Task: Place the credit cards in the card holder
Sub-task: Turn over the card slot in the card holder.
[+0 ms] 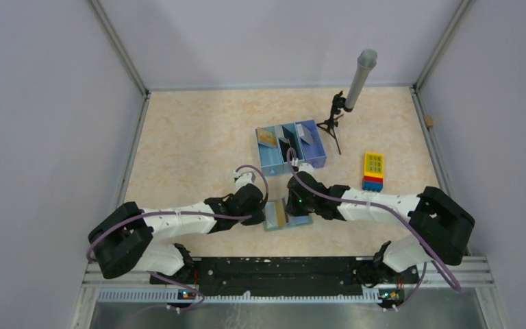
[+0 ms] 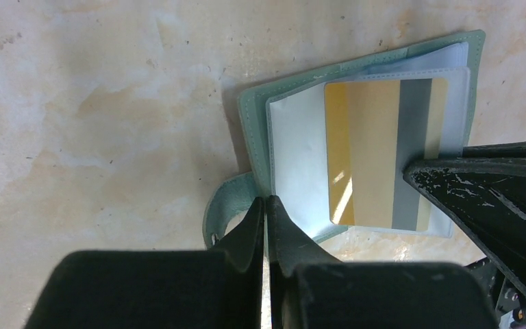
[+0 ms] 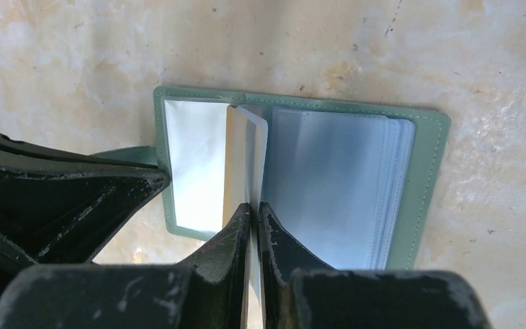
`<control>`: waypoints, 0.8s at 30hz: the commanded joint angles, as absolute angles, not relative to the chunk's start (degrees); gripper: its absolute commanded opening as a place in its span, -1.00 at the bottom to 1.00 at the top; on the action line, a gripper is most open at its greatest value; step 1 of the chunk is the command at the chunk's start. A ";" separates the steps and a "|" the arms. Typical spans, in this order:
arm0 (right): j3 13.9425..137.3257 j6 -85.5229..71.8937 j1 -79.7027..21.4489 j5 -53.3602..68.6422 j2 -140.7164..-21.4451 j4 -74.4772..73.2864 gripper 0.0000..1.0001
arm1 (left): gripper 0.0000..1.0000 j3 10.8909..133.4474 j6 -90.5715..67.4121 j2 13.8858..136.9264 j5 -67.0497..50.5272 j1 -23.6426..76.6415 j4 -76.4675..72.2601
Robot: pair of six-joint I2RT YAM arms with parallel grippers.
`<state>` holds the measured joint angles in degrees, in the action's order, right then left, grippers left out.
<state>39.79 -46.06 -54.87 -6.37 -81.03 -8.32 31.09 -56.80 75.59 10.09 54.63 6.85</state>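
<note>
The tabletop (image 1: 198, 137) is pale beige, marbled with cream and orange-tan blotches and small dark specks. The card holder (image 2: 252, 123) has a grey-green cover with matching stitching; its sleeves are clear to milky white, bluish in the right wrist view. The credit card (image 2: 377, 151) is gold in deeper and paler bands, crossed by one grey stripe. The left gripper (image 2: 266, 205) and right gripper (image 3: 253, 209) are black, their jaws scuffed with pale flecks. The arms (image 1: 178, 226) are white and black with purple cables. The tray (image 1: 315, 163) is blue, and the block (image 1: 373, 171) is yellow over red and blue
</note>
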 commanded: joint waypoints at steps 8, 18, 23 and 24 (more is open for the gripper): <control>48.16 -44.03 -58.42 -17.98 -84.44 -19.66 -0.89 | -1.00 31.52 -58.29 73.71 11.38 54.58 2.70; 51.87 -43.12 -59.09 -22.07 -84.54 -23.64 -0.83 | -1.00 31.25 -59.13 74.03 11.25 54.57 0.44; 54.49 -42.34 -60.31 -25.05 -86.72 -26.24 -0.81 | -1.00 31.24 -59.02 74.72 10.95 54.58 -1.76; 55.46 -42.17 -60.67 -25.47 -87.32 -26.87 -0.81 | -1.00 31.28 -59.02 74.92 10.89 54.58 -2.09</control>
